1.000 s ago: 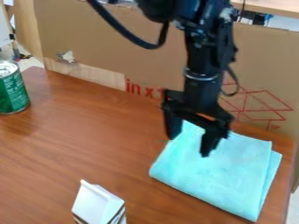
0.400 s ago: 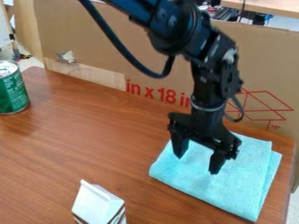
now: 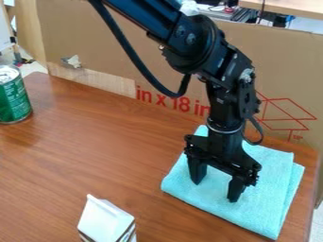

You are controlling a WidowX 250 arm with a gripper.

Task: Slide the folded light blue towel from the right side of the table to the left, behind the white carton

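Sinking lower over the folded turquoise cloth (image 3: 268, 194), the hand (image 3: 217, 191) hangs released, fingers apart.

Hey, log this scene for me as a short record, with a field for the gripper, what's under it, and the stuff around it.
tool: black gripper, pointing down
fingers: open, apart
held: nothing
below: folded light-blue cloth
contact: fingertips at or just above the fabric; cannot tell which
front: white carton, partly cut off by the view's bottom edge
left: green can, upright
surface: brown wood-grain table
behind: cardboard panel with red print
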